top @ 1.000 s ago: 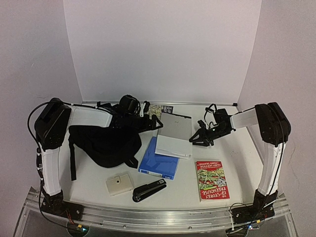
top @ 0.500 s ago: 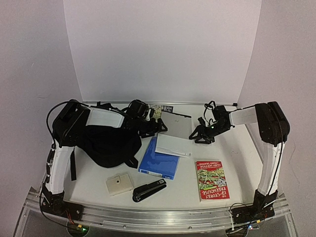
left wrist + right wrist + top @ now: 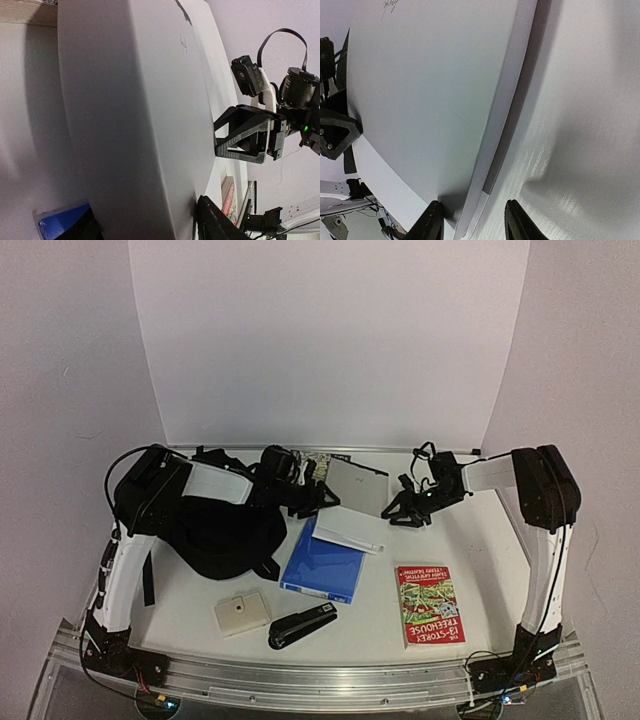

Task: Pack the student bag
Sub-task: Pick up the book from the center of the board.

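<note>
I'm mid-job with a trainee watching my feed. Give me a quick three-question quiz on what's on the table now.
1. True or false: the red book lies apart from the blue folder.
2. Fill in: the student bag lies on the ___ arm's side.
3. Which item sits between the left hand and the right hand? A red book; B grey slab; C blue folder.
Key: 1 true; 2 left; 3 B.

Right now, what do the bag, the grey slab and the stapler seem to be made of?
The bag: soft black fabric, matte; it slumps and folds. The slab: probably metal or hard plastic, smooth grey; flat, rigid, rounded edge. The stapler: black, glossy, plastic or painted metal; too small to tell.
</note>
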Action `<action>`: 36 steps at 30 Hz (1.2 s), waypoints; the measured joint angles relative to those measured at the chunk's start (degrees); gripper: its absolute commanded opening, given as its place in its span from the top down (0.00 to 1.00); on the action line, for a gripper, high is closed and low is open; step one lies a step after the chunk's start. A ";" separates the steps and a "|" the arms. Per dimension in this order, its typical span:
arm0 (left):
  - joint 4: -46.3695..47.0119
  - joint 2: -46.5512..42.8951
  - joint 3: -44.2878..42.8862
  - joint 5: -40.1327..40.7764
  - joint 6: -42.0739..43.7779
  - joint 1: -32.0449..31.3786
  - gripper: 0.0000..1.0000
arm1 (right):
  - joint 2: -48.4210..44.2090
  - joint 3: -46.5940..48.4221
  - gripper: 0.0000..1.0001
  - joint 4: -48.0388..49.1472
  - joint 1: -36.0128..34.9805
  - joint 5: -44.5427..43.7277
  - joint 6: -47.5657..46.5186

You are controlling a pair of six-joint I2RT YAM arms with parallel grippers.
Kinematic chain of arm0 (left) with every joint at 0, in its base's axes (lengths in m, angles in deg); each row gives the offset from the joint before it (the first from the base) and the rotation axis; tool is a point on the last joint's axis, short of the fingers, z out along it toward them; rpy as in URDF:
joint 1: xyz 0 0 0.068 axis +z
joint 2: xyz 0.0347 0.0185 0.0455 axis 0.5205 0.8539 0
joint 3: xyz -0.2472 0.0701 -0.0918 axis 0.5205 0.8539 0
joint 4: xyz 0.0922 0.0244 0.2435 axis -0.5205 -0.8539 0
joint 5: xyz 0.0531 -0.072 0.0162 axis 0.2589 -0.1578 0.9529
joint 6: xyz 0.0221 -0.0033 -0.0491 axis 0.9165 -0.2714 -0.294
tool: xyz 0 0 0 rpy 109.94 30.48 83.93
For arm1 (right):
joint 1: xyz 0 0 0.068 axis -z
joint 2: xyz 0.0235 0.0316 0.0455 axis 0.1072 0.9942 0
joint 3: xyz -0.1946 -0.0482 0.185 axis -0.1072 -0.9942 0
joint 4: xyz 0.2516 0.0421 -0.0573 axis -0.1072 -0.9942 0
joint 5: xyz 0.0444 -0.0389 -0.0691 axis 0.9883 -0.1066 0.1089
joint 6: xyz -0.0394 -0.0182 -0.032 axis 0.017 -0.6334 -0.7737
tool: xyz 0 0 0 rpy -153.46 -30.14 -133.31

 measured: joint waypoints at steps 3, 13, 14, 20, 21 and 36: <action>3.16 -0.35 1.31 -1.30 -0.81 0.33 0.61 | -0.04 0.00 0.58 -0.07 0.07 0.18 -0.21; 10.26 -6.50 5.53 -4.27 -1.36 0.10 0.90 | -5.30 -1.58 0.36 -3.34 -0.57 1.10 -1.87; 10.32 -7.40 6.17 -4.50 -1.01 -0.01 0.92 | -6.25 -1.65 0.31 -3.46 -0.64 1.02 -1.98; 9.21 -13.13 8.50 -5.45 2.30 -0.88 1.00 | -12.41 -1.68 0.10 -3.48 -0.53 1.19 -2.73; 8.78 -14.16 8.70 -5.37 2.99 -1.03 1.00 | -13.25 -1.68 0.09 -3.50 -0.41 1.34 -2.95; -14.59 -29.61 9.31 30.30 40.14 -12.27 1.00 | -26.23 2.10 0.02 -14.93 4.95 -0.81 -7.48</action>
